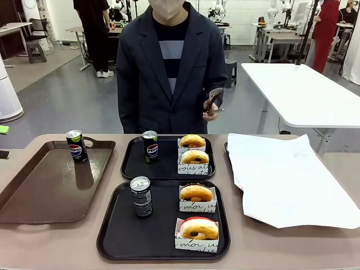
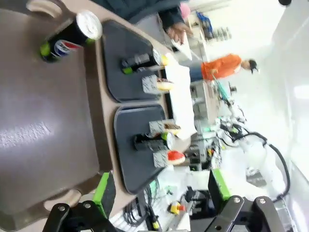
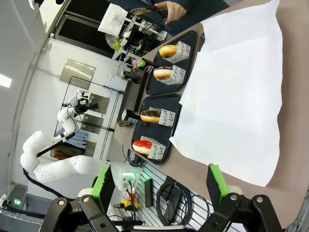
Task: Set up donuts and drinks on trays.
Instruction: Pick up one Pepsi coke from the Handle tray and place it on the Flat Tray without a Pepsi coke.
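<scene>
Two matching black square plastic trays with raised rims, the far tray (image 1: 135, 163) and the near tray (image 1: 121, 230), lie mid-table between a long dark-brown tray (image 1: 34, 180) and a white paper sheet (image 1: 287, 174); we judge them stiff and light, best taken by a rim. Three slim silver-topped cans follow: a black Pepsi can (image 1: 76, 146) on the brown tray, another (image 1: 150, 147) on the far tray, a dark grey patterned can (image 1: 141, 196) on the near tray; rigid, smooth, tippable, gripped mid-body. Four sleeved ring donuts (image 1: 196, 193) sit two per tray, soft and crushable, so we would hold the paper sleeve. Our left gripper (image 2: 159, 193) and right gripper (image 3: 159, 186) stand wide apart, holding nothing.
</scene>
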### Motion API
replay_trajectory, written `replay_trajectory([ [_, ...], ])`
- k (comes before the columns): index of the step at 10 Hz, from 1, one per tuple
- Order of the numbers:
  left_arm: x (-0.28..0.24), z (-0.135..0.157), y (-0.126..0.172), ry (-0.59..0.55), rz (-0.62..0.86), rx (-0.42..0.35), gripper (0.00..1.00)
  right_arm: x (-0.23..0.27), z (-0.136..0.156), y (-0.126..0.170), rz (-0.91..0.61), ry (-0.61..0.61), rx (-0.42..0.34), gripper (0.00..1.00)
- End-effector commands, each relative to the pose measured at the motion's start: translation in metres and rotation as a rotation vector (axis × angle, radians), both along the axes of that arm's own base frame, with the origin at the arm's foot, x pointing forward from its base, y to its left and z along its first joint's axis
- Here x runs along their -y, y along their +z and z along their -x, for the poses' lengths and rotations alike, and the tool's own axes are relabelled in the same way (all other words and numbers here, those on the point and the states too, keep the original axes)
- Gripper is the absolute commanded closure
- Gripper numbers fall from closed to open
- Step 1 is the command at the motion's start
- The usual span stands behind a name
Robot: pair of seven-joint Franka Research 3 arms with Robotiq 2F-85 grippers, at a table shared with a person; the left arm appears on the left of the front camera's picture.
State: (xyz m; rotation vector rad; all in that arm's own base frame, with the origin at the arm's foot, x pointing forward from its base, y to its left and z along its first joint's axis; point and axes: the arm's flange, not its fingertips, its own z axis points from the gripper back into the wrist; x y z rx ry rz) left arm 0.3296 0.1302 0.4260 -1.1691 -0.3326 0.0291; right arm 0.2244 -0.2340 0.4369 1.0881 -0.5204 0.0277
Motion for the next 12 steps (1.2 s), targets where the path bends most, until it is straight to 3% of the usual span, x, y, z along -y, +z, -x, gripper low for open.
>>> replay_trajectory([
  [1,-0.0052,-0.005,0.0142,-0.034,-0.01,-0.03,0.0,-0.001,-0.0028,0.0009,-0.024,-0.005,0.034,0.0],
  [12,0.0008,-0.0024,0.0094,-0.024,0.005,-0.008,0.0,-0.001,-0.0028,0.0009,-0.024,-0.005,0.034,0.0],
])
